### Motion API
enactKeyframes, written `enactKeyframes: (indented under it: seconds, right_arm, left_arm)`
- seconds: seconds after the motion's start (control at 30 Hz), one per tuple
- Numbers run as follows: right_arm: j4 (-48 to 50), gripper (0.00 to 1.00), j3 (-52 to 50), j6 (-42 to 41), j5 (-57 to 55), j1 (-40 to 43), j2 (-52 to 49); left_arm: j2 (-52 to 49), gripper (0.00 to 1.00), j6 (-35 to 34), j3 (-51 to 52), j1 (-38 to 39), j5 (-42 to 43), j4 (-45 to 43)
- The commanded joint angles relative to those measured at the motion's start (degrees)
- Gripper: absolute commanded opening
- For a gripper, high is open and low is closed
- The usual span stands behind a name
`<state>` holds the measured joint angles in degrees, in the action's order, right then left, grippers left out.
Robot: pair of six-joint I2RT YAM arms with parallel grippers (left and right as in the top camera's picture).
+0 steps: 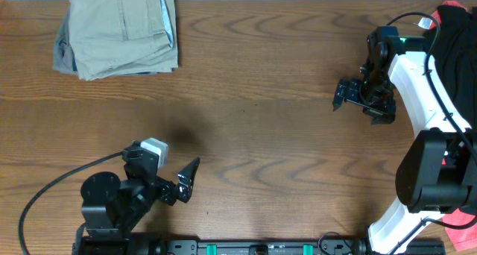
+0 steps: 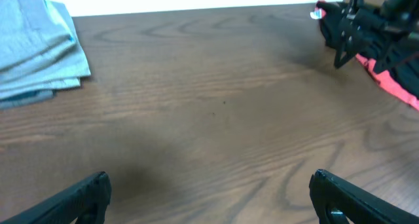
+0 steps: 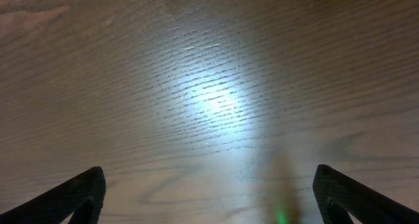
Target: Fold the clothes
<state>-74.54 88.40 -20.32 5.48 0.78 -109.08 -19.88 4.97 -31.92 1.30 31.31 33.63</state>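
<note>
- Brown wood-grain table (image 1: 268, 98) carries the work.
- Light blue-grey woven cotton shorts (image 1: 123, 27) are laid at its far left corner (apparently folded already).
- Soft, light, limp cloth is to be expected; the firmer waistband or a seamed edge is best pinched.
- Left gripper (image 1: 188, 182) and right gripper (image 1: 356, 104) are spread wide, nothing grasped, well apart from the shorts.

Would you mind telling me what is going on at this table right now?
Two robot arms sit at a wooden table, and neither is holding anything. The shorts lie folded at the far left corner, out of contact with both arms. The left gripper is open and empty over bare wood near the front edge. The right gripper is also open and empty, above bare wood on the right side, near the black and red garments.
</note>
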Motion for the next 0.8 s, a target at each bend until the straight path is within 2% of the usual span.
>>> enactKeyframes:
  seconds: [0.0,0.23,0.53,0.63,0.77]
  right_arm:
    - [0.0,0.99,0.5,0.7,-0.6,0.0,0.1]
    - [0.0,0.99,0.5,0.7,-0.6,0.0,0.1]
    - [0.0,0.99,0.5,0.7,-0.6,0.0,0.1]
    - [0.0,0.99,0.5,0.7,-0.6,0.0,0.1]
    - [0.0,0.99,0.5,0.7,-0.6,0.0,0.1]
  left_arm:
    - [1.7,0.98,0.8,2.6,0.2,-1.3,-3.0]
    - [5.0,0.98,0.8,10.7,0.2,-5.3,-15.3]
    - [14.8,0.98,0.8,25.3,-1.2,-5.5,-33.3]
    - [17.4,0.98,0.8,28.5,-2.3,-5.9,-36.5]
    - [19.8,0.98,0.7,30.8,-2.8,-11.6,-37.5]
